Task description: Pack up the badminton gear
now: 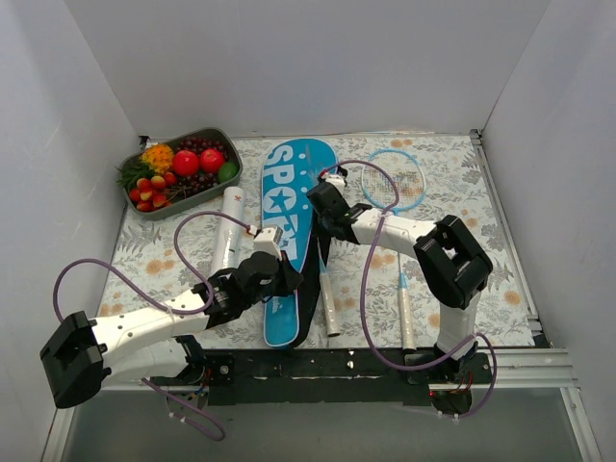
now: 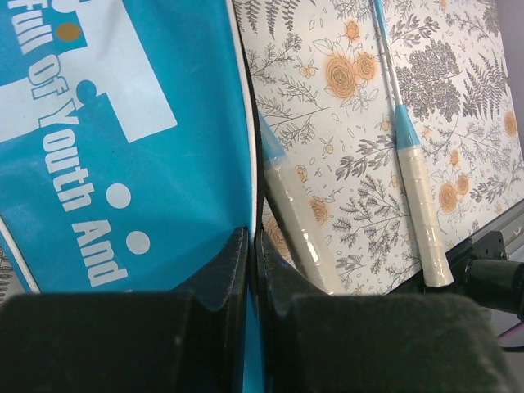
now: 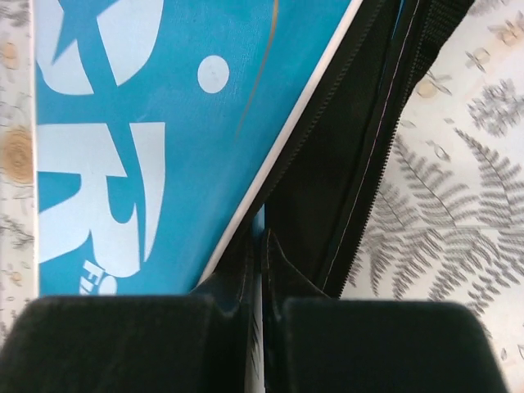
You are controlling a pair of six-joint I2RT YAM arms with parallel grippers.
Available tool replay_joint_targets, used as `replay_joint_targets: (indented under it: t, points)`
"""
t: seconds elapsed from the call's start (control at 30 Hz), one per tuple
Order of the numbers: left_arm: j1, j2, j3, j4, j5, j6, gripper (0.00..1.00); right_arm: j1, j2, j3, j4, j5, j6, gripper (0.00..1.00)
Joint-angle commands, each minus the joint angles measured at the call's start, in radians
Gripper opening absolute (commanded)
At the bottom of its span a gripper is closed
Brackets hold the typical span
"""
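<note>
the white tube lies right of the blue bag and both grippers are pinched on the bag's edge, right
Not quite. The white tube lies left of the blue bag, as the top view shows. Only the left gripper is pinched on the bag's edge; the right gripper holds a racket's shaft.

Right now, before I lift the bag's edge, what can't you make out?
- Head of the second racket: top view, bag hides it.
- How much racket shaft the right gripper pinches: right wrist view, its fingers cover it.
- The tube's near end: top view, left arm covers it.
</note>
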Motion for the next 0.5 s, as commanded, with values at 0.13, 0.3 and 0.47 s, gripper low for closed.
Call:
replay_joint_targets:
  t: [0.13,0.3,0.47]
  points:
    - [-0.010,0.032,0.013,0.047,0.016,0.007,0.00,-0.005,-0.074,0.038,0.089,-0.062,-0.056,0.01]
    - [-0.010,0.051,0.034,0.035,-0.010,0.026,0.00,-0.002,-0.171,-0.032,-0.073,-0.084,-0.085,0.01]
    - [-0.010,0.069,0.053,0.036,-0.028,0.033,0.00,0.007,-0.321,-0.178,-0.138,-0.082,-0.099,0.01]
